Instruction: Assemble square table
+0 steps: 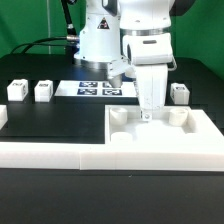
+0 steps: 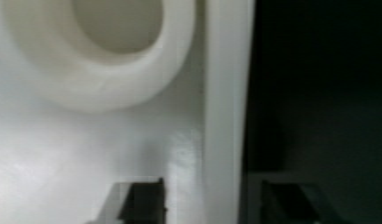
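pincer (image 1: 148, 114) is hanging narrowly parted, straddling the rim of the square tabletop slab (image 1: 165, 140) beside a corner hole (image 2: 117, 30); fingers (image 2: 143, 205) are not gripping it.

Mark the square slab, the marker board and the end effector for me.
square slab (image 1: 165, 136): exterior view, bare top face.
marker board (image 1: 98, 88): exterior view, its printed tags.
end effector (image 1: 149, 116): exterior view, between fingertips.

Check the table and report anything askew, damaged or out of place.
Nothing stands out. The square slab lies flat by the rail fence, and three leg blocks stand upright on the table. A fourth is not in view.
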`<state>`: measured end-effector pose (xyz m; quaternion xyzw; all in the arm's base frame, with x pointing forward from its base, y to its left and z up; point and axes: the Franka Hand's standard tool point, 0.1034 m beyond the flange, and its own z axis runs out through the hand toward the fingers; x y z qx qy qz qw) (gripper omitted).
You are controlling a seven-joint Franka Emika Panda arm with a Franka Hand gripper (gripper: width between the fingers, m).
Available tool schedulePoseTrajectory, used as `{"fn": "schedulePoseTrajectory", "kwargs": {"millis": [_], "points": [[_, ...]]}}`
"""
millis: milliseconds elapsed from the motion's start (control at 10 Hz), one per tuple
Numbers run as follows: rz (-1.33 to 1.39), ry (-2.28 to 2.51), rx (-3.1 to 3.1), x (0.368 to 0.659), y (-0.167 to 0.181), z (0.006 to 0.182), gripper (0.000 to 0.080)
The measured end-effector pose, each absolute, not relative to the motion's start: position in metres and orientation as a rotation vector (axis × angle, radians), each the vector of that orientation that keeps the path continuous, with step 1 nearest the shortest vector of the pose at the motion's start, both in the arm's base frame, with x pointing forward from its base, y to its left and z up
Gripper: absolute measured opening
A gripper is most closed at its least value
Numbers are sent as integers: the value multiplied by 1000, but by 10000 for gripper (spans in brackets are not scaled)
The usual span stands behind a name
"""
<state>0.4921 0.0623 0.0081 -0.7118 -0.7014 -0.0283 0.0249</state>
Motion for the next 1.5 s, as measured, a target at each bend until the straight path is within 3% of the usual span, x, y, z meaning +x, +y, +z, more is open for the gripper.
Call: {"fn": "schedulePoseTrajectory", "kwargs": {"millis": [100, 200, 300, 400, 1100, 1500], "points": [[-87, -2169, -2202, 492, 62, 8, 432], [-87, -2169, -2202, 492, 62, 8, 432], [-87, -2168, -2202, 492, 62, 8, 591], [-87, -2168, -2203, 492, 62, 8, 631], [-93, -2119, -2254, 491, 62, 10, 648], [-89, -1663, -2642, 473, 91, 64, 648]]}}
